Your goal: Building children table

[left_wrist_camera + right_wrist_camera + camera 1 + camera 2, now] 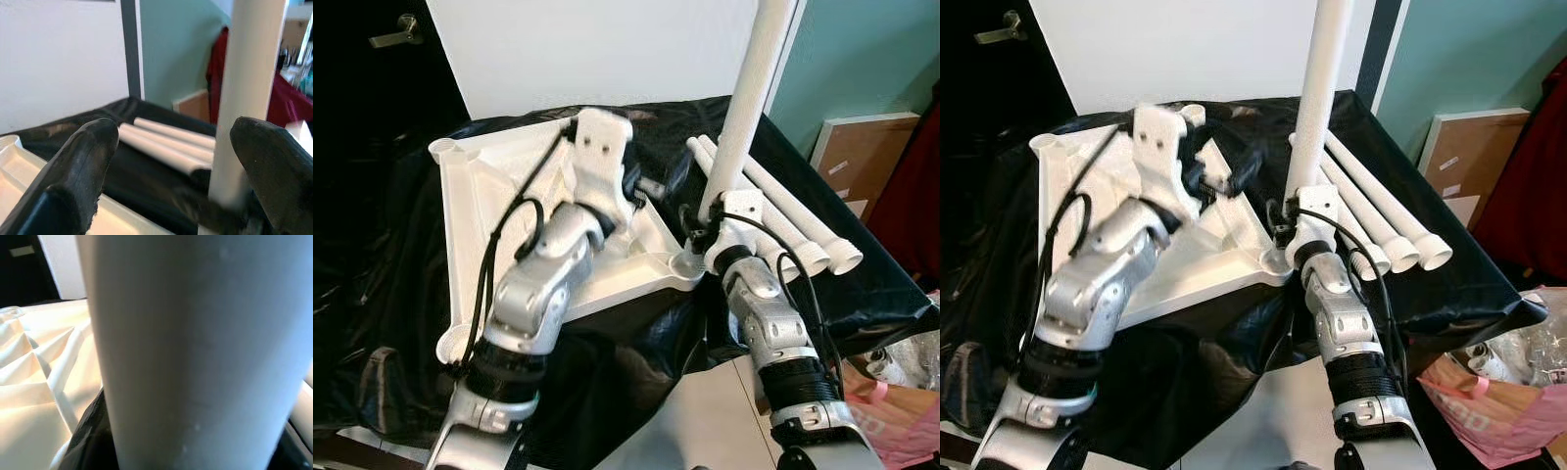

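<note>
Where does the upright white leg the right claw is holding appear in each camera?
Left eye: upright white leg right of centre, rising out of the top edge above the right claw.
Right eye: leg near centre.
Left wrist: the tall white column, beyond the left claw.
Right wrist: close up.
Shared landmark: the loose legs lying beside it.
</note>
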{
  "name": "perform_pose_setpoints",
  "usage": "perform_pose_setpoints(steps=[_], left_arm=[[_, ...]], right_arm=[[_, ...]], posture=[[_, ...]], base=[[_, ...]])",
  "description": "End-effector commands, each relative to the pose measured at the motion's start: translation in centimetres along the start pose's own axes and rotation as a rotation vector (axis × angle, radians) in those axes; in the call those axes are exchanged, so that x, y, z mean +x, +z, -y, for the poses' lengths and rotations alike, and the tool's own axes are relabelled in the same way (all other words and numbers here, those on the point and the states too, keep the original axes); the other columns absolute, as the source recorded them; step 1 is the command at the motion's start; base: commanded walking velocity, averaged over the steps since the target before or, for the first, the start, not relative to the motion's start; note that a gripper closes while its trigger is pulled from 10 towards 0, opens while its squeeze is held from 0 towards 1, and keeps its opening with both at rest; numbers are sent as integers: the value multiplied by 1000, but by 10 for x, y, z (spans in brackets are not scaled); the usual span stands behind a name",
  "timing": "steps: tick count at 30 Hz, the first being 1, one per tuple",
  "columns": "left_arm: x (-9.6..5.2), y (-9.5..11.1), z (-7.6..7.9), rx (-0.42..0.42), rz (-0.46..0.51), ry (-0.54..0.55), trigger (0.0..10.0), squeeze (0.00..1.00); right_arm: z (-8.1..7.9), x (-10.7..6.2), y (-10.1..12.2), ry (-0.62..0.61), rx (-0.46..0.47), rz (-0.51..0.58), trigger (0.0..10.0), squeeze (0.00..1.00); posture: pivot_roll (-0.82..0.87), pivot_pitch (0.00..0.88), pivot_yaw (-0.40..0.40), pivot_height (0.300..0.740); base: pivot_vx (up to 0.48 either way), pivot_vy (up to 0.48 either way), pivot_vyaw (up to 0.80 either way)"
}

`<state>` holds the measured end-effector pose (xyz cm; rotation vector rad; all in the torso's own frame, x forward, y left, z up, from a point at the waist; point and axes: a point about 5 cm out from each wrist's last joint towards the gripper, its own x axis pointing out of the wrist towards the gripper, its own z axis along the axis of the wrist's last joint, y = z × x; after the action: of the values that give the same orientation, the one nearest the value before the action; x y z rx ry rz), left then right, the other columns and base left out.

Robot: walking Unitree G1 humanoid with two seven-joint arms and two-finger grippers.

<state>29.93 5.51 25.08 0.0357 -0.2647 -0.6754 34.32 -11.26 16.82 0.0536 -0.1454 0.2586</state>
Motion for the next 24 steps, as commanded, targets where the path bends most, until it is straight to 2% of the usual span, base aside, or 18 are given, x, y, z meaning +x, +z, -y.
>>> perform_pose_setpoints(steps=[1,11,24], left_arm=[[-4,-3,8,23,-5,-97,10000,0],[-21,-34,25,41,-131,-207,10000,0],[-29,-41,37,-4,-170,-292,10000,0]], right_arm=[[-3,3,4,35,1,28,10000,0],[-3,7,-12,67,17,-14,10000,0],[3,3,-26,91,5,-36,10000,0]], posture=[[-13,30,-3,740],[6,40,-16,740],[-1,49,-12,740]], base=[[0,0,0],[0,0,0],[0,0,0]])
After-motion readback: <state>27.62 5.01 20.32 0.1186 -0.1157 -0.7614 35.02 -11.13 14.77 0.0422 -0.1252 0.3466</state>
